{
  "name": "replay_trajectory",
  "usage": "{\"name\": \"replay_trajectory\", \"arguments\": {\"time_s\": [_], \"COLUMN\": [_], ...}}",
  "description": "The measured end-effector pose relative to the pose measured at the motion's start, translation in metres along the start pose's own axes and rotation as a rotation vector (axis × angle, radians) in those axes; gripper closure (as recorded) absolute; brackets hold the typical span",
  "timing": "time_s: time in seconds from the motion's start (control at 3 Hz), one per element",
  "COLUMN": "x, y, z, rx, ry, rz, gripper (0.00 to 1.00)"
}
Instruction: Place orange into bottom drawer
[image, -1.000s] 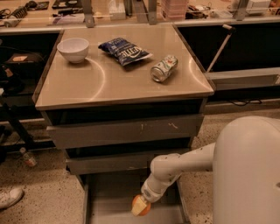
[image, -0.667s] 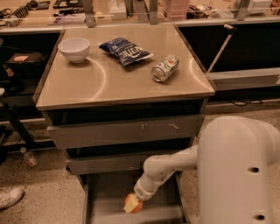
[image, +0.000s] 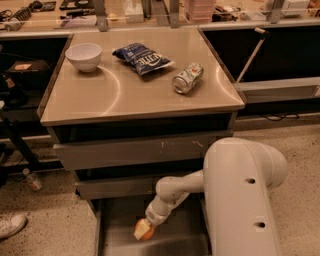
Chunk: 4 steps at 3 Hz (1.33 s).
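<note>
Orange hangs low inside the pulled-out bottom drawer, pinched in the gripper, which reaches down into the shallow tray. Whether the orange touches the tray's floor cannot be told. The robot's white body fills the lower right, and its arm stretches left and downward in front of the cabinet. The cabinet's tan top spreads across the centre. Below it are the wide, scratched top drawer and the middle drawer, neither drawn out as far as the bottom one. On the top, a blue crisp bag lies near the back and a white bowl stands upright by the left rear corner. A dented drink can lies on its side to the right of the bag. A white shoe shows at the lower left edge on the speckled ground.
</note>
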<state>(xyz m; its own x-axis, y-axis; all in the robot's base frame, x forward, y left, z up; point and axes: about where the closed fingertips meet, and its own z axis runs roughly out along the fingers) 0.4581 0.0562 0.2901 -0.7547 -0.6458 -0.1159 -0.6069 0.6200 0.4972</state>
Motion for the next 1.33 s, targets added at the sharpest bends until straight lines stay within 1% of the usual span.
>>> {"name": "replay_trajectory", "arguments": {"time_s": [0.33,0.67,1.0,1.33], "x": [0.002,0.010,0.005,-0.003], "y": [-0.006,-0.015,-0.032,-0.049], "z": [0.019,0.042,0.055,0.064], "rx": [-0.035,-0.056,-0.053,-0.063], "ry": [-0.036,-0.131,-0.243,-0.297], "rz": [0.031,0.125,0.204,0.250], "gripper": [1.00,1.00,1.00,1.00]}}
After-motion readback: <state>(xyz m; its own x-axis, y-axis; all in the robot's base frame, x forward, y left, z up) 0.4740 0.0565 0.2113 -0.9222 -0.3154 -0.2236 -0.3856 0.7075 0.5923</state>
